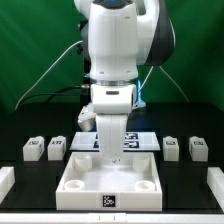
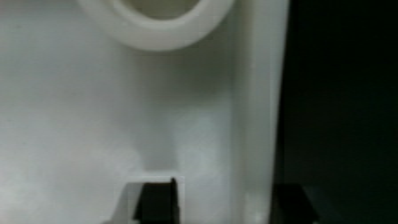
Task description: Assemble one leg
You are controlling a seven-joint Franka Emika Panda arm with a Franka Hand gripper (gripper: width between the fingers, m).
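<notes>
The big white square tray (image 1: 75, 178) lies at the front middle of the table. My gripper (image 1: 108, 141) is down at its back rim. In the wrist view the rim wall (image 2: 240, 110) runs straight between my two dark fingers (image 2: 157, 200), and both jaws are still closing, so my gripper (image 2: 226, 188) is not yet shut on the tray's rim. A round socket (image 2: 160, 20) of the tray shows beyond. Four small white legs stand apart from me: two on the exterior view's left (image 1: 33, 150) (image 1: 57, 148) and two on its right (image 1: 171, 147) (image 1: 197, 149).
The marker board (image 1: 143, 140) lies flat just behind the tray, next to my gripper. White blocks sit at the table's front corners (image 1: 5, 180) (image 1: 215, 185). A green backdrop stands behind the arm.
</notes>
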